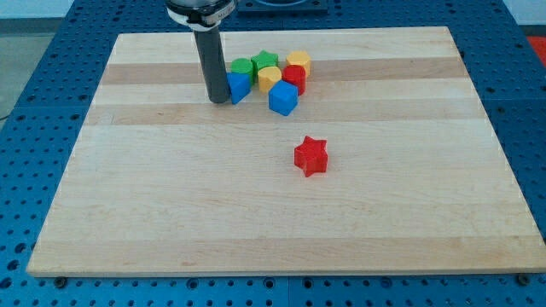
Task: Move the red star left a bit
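The red star (310, 156) lies alone on the wooden board (171, 213), a little right of the middle. My tip (220, 101) stands at the view's upper middle, well up and left of the star. It touches the left side of a blue block (239, 86), which looks like a triangle, at the left end of a cluster.
The cluster near the view's top holds a green block (242, 66), a green star (265, 61), a yellow block (299, 60), another yellow block (270, 78), a red block (294, 79) and a blue cube (283, 99).
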You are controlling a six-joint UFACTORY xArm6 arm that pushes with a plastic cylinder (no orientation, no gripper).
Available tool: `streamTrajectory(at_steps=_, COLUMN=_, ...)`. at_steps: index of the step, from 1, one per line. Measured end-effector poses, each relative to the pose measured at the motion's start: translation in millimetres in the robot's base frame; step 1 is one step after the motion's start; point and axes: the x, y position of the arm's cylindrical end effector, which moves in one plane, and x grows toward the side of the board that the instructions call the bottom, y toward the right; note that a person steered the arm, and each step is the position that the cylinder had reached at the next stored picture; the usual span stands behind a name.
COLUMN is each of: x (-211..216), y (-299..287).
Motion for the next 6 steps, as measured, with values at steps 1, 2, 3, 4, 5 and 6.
streamTrajectory(at_steps=1, x=28.6, y=-9.2)
streamTrajectory(at_steps=2, x=87.0, y=-5.1)
streamTrajectory(at_steps=3, x=136.7, y=28.1)
streamTrajectory(at_steps=4, x=181.2, y=82.6)
streamTrajectory(at_steps=5, x=206.1, y=151.6)
streamTrajectory(at_steps=6, x=189.5, y=184.8)
